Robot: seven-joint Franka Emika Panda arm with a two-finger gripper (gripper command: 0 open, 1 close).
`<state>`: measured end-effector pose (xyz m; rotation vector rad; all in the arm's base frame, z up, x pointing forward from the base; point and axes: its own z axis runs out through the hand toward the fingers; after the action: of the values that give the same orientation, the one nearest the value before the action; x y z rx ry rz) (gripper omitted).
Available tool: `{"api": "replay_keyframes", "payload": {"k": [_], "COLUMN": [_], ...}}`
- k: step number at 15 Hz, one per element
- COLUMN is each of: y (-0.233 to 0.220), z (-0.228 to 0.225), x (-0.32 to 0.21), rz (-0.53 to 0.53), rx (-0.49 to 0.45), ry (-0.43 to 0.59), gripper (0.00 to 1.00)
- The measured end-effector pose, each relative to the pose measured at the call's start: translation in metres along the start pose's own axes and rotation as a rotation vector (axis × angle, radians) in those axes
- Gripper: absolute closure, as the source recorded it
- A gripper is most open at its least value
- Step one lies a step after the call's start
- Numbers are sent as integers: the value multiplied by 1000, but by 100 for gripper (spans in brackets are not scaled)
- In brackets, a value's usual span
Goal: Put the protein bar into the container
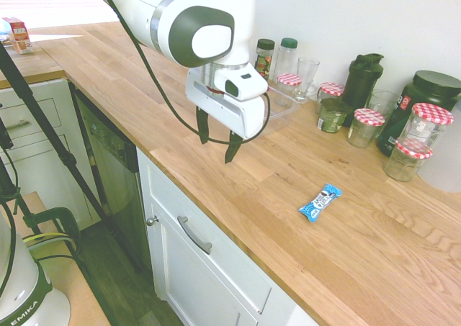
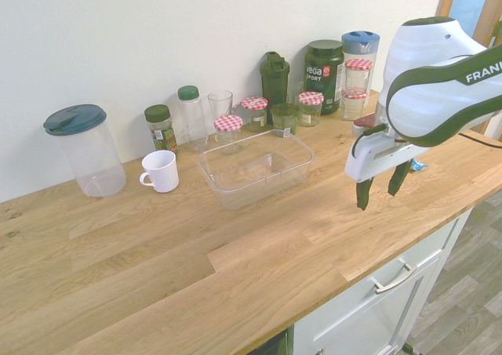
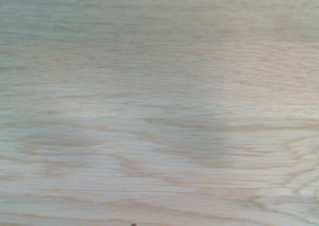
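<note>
The protein bar, blue and white in a shiny wrapper, lies flat on the wooden counter; only a sliver of the protein bar peeks out behind the arm in the second exterior view. The clear rectangular container stands empty near the jars, and in the first exterior view the container is mostly hidden behind the gripper body. My gripper hangs open above bare wood, between the container and the bar, holding nothing. The gripper points straight down. The wrist view shows only wood grain.
Along the wall stand several jars with red-checked lids, spice bottles, a glass, a dark shaker, a dark tub, a white mug and a clear jug. The counter's front edge drops to drawers.
</note>
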<state>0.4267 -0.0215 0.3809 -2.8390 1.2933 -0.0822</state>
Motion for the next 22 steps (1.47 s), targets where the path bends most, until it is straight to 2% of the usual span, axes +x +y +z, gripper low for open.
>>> {"api": "replay_keyframes", "payload": {"k": [7, 11, 16, 22], "y": [78, 106, 96, 89], "z": [-14, -21, -6, 22], "x": [90, 152, 193, 210], "rz": [49, 49, 2, -21], "rx": [57, 74, 89, 69], "ry": [17, 40, 67, 56], "gripper": [0, 0, 0, 0]}}
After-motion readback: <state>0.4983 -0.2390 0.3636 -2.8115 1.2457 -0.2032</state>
